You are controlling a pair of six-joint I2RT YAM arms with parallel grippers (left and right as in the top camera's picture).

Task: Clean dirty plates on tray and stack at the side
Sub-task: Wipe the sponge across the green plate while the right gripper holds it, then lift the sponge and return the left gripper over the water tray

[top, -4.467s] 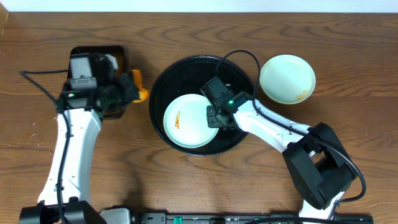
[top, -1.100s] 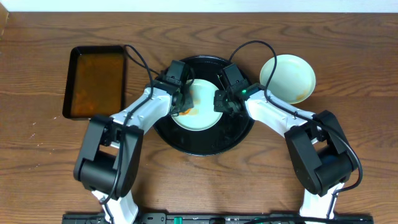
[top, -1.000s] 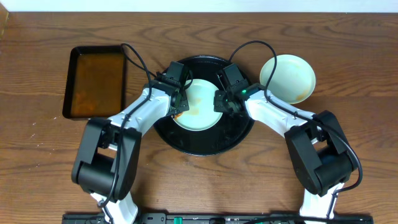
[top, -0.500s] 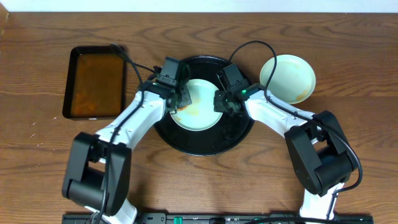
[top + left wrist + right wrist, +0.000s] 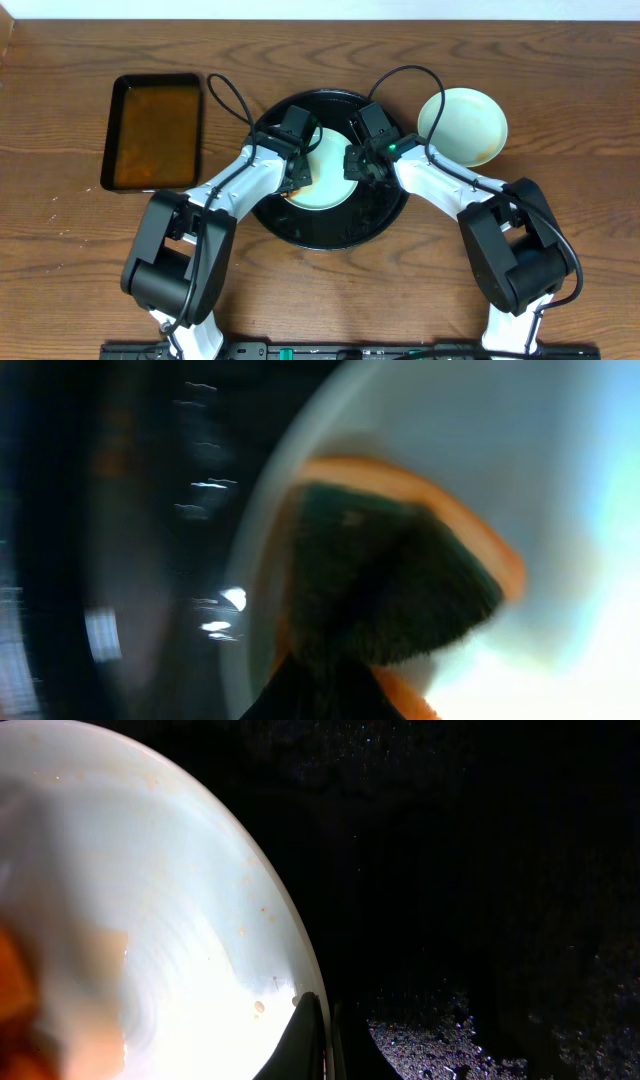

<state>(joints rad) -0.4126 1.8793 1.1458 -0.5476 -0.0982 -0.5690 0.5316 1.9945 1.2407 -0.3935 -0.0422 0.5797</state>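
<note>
A pale mint plate (image 5: 328, 168) lies in the round black tray (image 5: 330, 225). My left gripper (image 5: 298, 174) is shut on an orange sponge (image 5: 400, 560) with a dark scrub face, pressed on the plate's left part. The left wrist view is blurred by motion, with the sponge on the plate (image 5: 560, 480) near its rim. My right gripper (image 5: 352, 165) is shut on the plate's right rim. In the right wrist view its fingertips (image 5: 312, 1020) pinch that rim, and the plate (image 5: 150, 920) shows small orange specks. A second pale plate (image 5: 462, 125) sits on the table to the right, with an orange smear at its lower right edge.
A rectangular black tray (image 5: 153, 130) of brownish liquid stands at the far left. Wet droplets speckle the round tray's floor (image 5: 480, 1020) beside the plate. Both arms reach in over the tray's left and right sides, and cables loop above each wrist.
My left gripper has brought the sponge from near the rectangular tray down onto the plate. The brownish smear seen on the plate's left is now under the gripper. The right arm has moved a little.
</note>
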